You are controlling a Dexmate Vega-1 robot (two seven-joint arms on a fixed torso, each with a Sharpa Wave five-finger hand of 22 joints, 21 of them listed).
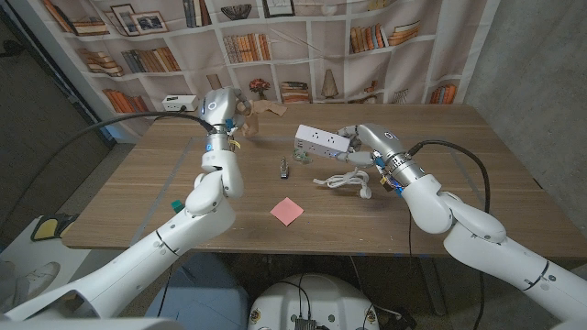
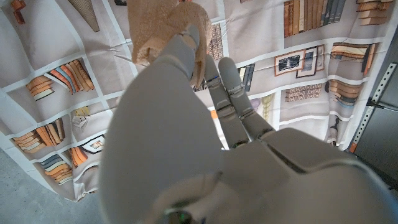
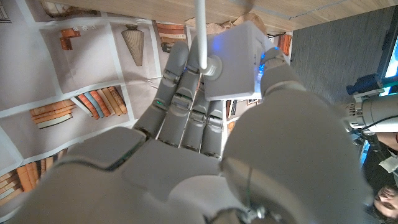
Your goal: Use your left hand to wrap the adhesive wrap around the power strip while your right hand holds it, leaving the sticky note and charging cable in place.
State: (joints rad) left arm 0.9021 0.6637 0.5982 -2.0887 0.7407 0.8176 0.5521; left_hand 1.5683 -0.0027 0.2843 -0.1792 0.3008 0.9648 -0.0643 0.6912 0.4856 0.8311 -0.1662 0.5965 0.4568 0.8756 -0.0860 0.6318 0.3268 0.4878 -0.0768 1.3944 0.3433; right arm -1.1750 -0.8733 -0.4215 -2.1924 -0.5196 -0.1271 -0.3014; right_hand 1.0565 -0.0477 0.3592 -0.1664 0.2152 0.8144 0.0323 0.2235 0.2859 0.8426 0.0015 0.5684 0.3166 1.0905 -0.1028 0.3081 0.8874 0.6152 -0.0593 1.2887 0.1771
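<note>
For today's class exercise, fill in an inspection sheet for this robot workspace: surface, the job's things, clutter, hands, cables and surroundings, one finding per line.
Surface: brown wooden table, plank top.
Job's things: white oblong power strip lifted off the table in the right hand; tan roll of adhesive wrap held up by the left hand; square pink sticky note lying near the front edge.
Clutter: small dark metal object at mid-table, too small to identify.
Hands: right grips the strip's end; left holds the wrap.
Cables: white cable coiled on the table below the strip.
Surroundings: printed bookshelf backdrop behind the table.
</note>
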